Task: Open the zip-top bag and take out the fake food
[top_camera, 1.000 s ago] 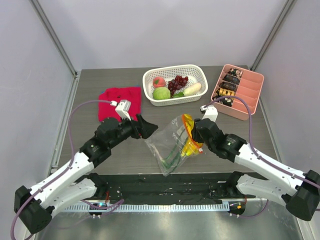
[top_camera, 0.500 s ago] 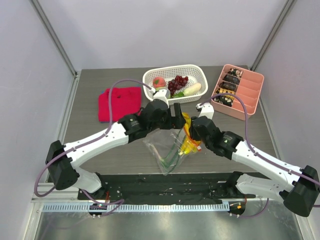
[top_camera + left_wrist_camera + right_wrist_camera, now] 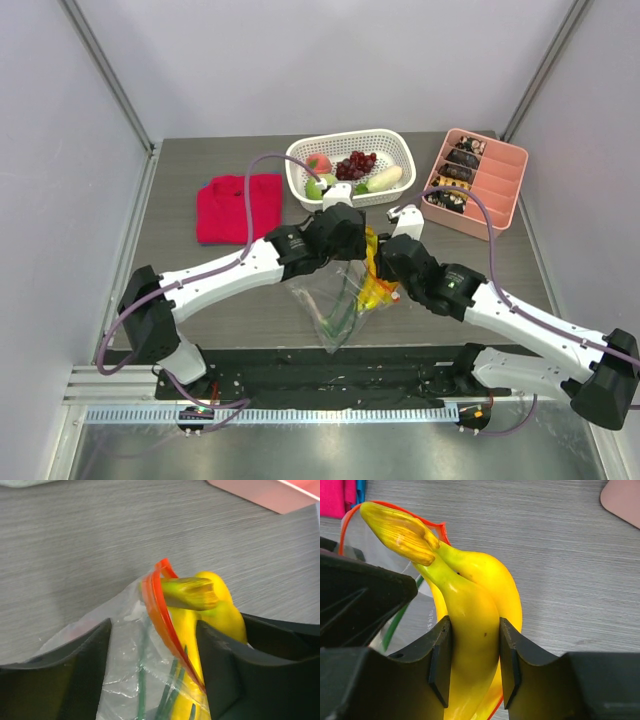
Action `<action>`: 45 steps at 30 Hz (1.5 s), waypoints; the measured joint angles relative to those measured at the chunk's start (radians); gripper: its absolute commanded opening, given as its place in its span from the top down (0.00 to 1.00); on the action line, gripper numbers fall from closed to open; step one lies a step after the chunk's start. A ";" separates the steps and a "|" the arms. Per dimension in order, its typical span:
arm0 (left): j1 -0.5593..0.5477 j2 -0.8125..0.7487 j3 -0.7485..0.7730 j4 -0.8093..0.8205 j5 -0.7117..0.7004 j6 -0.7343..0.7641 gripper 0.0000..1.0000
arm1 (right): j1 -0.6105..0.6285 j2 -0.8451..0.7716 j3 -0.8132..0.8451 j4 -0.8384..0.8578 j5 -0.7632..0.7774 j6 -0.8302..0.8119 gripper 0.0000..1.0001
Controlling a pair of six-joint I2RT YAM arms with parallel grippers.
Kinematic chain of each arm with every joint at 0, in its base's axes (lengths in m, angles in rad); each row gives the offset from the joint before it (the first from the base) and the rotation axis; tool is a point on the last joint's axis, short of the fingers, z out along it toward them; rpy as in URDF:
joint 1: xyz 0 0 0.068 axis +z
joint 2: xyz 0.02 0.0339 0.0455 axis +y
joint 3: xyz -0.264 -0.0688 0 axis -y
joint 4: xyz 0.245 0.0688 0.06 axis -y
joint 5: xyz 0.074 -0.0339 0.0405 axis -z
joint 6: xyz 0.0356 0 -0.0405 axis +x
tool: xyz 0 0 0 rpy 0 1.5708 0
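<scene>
Swung toward three o'clock, our left gripper (image 3: 152, 630) straddles the flimsy zip-top bag (image 3: 122, 675) rim, fingers (image 3: 60, 670) apart; right gripper (image 3: 472, 630) clamps the stiff, slick bananas (image 3: 480, 580).

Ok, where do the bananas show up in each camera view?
Top external: bananas at centre, partly in the zip-top bag, between the arms.
Left wrist: bananas right of centre, stem poking out.
Right wrist: bananas centre, clamped by the right end effector.
Shared landmark: the bag's orange-red zipper strip.
</scene>
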 measured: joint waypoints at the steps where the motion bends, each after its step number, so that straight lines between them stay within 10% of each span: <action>1: 0.000 -0.001 -0.010 0.001 -0.004 0.000 0.50 | 0.003 -0.001 0.003 -0.001 0.003 0.000 0.99; 4: 0.000 -0.006 -0.048 0.012 -0.014 0.014 0.61 | 0.007 -0.009 0.005 -0.006 0.013 0.000 0.99; 8: 0.000 -0.024 -0.094 0.019 -0.014 0.027 1.00 | 0.009 -0.024 0.005 -0.014 0.030 0.000 0.99; 26: -0.004 -0.211 -0.311 0.154 0.043 0.022 1.00 | 0.010 -0.360 -0.156 0.279 0.100 -0.046 0.99; 45: -0.002 -0.293 -0.299 0.070 0.002 0.049 1.00 | -0.177 0.335 0.437 0.471 0.070 -0.277 0.99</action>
